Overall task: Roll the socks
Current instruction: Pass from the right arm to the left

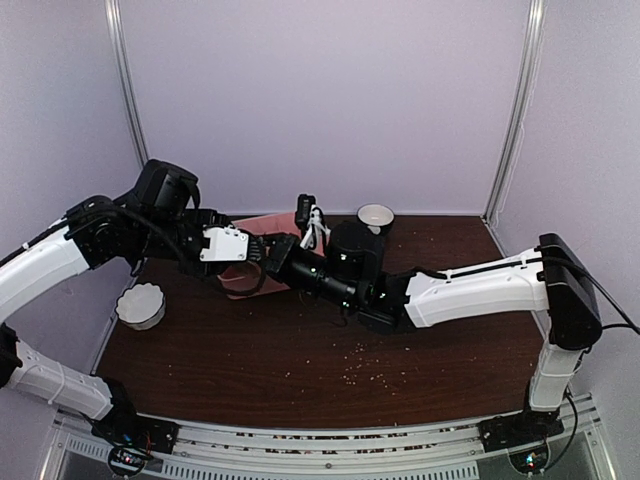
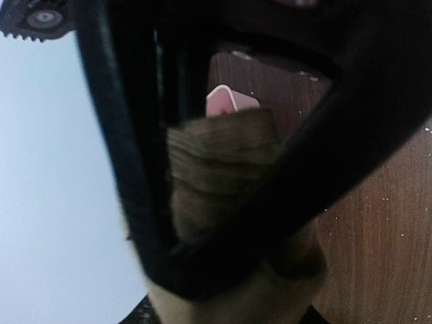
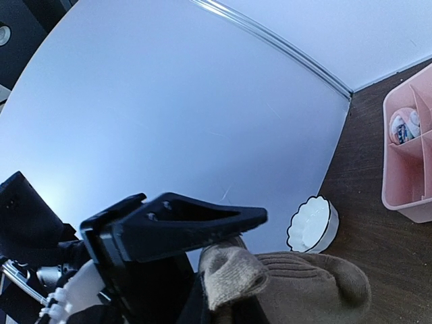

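Left end effector [image 1: 232, 245] beside right end effector [image 1: 270, 253]

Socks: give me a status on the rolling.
Done, it seems: the pink patterned sock sits balled up in a compartment of the pink tray. In hand: the tan sock, bunched into a thick roll, pinched by the right gripper, with the left gripper straddling it. Left: probably finishing that roll and releasing it.

1. Two robot arms were present: left arm [image 1: 45, 262], right arm [image 1: 470, 288].
2. Two socks showed: tan-brown sock [image 3: 297, 283], patterned sock [image 3: 403, 127].
3. One pink tray [image 3: 398, 196] sat far.
4. Two white vessels stood: scalloped bowl [image 1: 140, 306] left, round cup [image 1: 376, 215] far.
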You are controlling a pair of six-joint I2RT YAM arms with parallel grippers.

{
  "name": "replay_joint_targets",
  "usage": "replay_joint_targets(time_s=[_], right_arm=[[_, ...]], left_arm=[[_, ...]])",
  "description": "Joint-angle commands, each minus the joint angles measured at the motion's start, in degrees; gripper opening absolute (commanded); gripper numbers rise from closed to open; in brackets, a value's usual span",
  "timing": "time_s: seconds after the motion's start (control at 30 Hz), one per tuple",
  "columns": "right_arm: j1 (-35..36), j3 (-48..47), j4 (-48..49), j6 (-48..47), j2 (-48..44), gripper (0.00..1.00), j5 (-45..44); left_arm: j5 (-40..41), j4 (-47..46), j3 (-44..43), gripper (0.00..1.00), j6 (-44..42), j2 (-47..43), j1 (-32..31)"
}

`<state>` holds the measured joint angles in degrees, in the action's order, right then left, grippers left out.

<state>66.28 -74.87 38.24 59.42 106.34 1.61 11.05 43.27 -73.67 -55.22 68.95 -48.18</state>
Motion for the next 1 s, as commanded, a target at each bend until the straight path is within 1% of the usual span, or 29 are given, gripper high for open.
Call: replay_joint_targets(time_s=[0.0,0.13,0.17,0.2,0.23,0.27,0.33,0.37,0.47,0.53,0.57,0.6,0.63,0.7,0.8,0.87,0.9,0.93,0.97], right_arm=[[0.18,-1.83,1.98,2.53,1.29,0.0,2.08],[0.33,-2.56,1.85,4.68,1.99,0.0,2.96],[0.34,-2.92,1.38,5.05,2.17,0.0,3.35],[0.34,-3.11,0.8,5.36,2.24,0.0,3.43],[0.42,-3.1,0.3,5.48,2.11,0.0,3.37],[0.37,-2.84,-0.3,5.6,1.85,0.05,3.02],[0.4,-1.74,-0.83,5.25,1.17,0.19,2.04],[0.42,-1.0,-0.58,4.76,0.74,0.24,1.62],[0.34,0.89,0.48,1.42,-0.64,0.46,1.58],[0.14,2.77,-0.2,-5.32,-2.99,0.58,0.97],[0.12,4.26,-1.04,-9.58,-4.56,0.63,-0.17],[0.14,6.17,-1.38,-14.03,-6.49,0.66,-1.17],[0.17,8.19,-1.07,-18.63,-8.54,0.73,-2.12],[0.52,12.41,-0.33,-27.5,-12.58,0.81,-3.48],[1.76,17.66,2.07,-40.49,-17.44,0.88,-3.84],[2.59,18.66,1.78,-45.77,-19.33,0.93,-3.5],[2.89,18.57,1.37,-47.57,-19.95,0.98,-3.0],[3.32,18.37,1.17,-49.03,-20.35,1.0,-2.52],[3.89,18.01,1.17,-50.76,-20.6,1.0,-2.28]], left_arm=[[6.01,-7.53,2.98,0.39,0.11,-1.07,-1.04],[9.06,-10.8,4.05,0.21,-1.41,-0.81,-1.3],[9.65,-11.12,3.92,0.13,-1.49,-0.53,-1.3],[10.05,-11.25,3.59,0.02,-1.27,-0.29,-1.3],[10.05,-11.11,3.09,0.0,-0.88,-0.02,-1.3],[9.54,-10.32,2.3,0.0,-0.13,0.1,-1.3],[7.88,-7.66,0.14,0.0,2.79,0.49,-1.3],[6.97,-5.73,-1.74,0.0,4.28,0.82,-1.3],[2.46,2.46,-7.11,0.0,9.3,2.7,-1.25],[-1.86,8.87,-11.16,0.0,12.55,4.43,-0.99],[-5.05,11.91,-13.27,0.0,14.05,5.16,-0.84],[-6.49,14.54,-15.41,0.0,15.86,6.0,-0.59],[-9.2,17.12,-17.63,0.0,17.34,6.73,-0.13],[-13.14,21.76,-21.58,0.0,20.14,8.39,0.74],[-18.95,26.77,-25.98,0.0,23.7,10.56,2.27],[-22.54,30.22,-28.23,0.0,25.24,12.07,2.92],[-23.87,31.55,-28.95,0.0,25.88,12.75,3.0],[-24.9,32.43,-29.4,0.0,26.29,13.37,3.01],[-26.03,33.29,-29.62,0.0,26.52,13.74,3.07]])
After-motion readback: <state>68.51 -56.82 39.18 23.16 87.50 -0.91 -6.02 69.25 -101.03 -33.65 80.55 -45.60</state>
